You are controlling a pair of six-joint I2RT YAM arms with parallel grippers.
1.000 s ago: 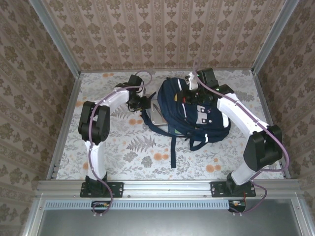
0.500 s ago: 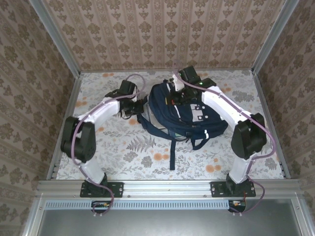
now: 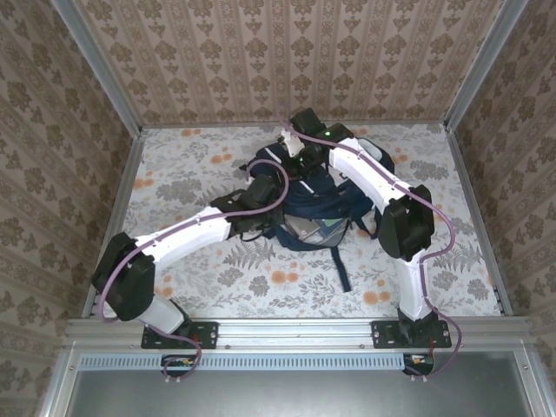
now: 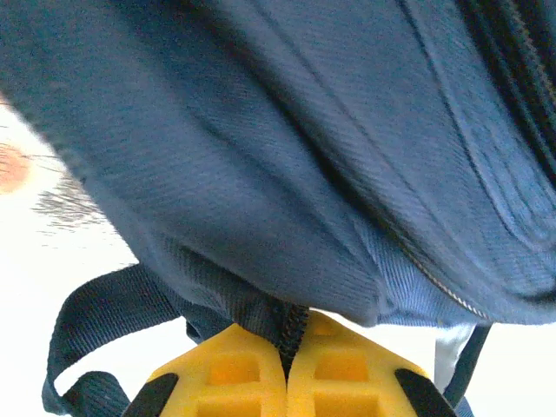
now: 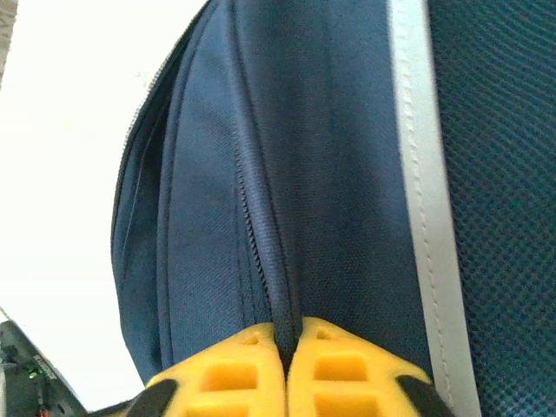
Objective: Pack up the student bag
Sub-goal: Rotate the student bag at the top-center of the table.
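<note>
Top external view: the student bag (image 3: 306,198) lies toward the far middle of the worktop (image 3: 200,174). It is a slumped, rounded mass of navy fabric with its near side gaping on a pale lining (image 3: 317,230). One dark strap (image 3: 340,269) trails from it toward the near edge. The worktop carries a pale cloth printed with grey leaves and orange blossoms. The walls around it are papered in a beige damask stripe.

The left arm reaches in from the near left to the bag's near-left side. The right arm arches over the bag to its far side.

In the left wrist view, the left jaws are pressed together on a gathered fold of the bag's navy twill. Their moulded yellow fingers (image 4: 226,373) have square recesses. A ribbed webbing loop (image 4: 87,321) hangs to the left, and a zip line (image 4: 443,287) runs along a seam.

In the right wrist view, the right jaws sit almost closed, pinching a raised corded seam (image 5: 261,217) of the bag. To its right run a smooth white stripe (image 5: 417,174) and an open navy mesh panel (image 5: 504,174).
</note>
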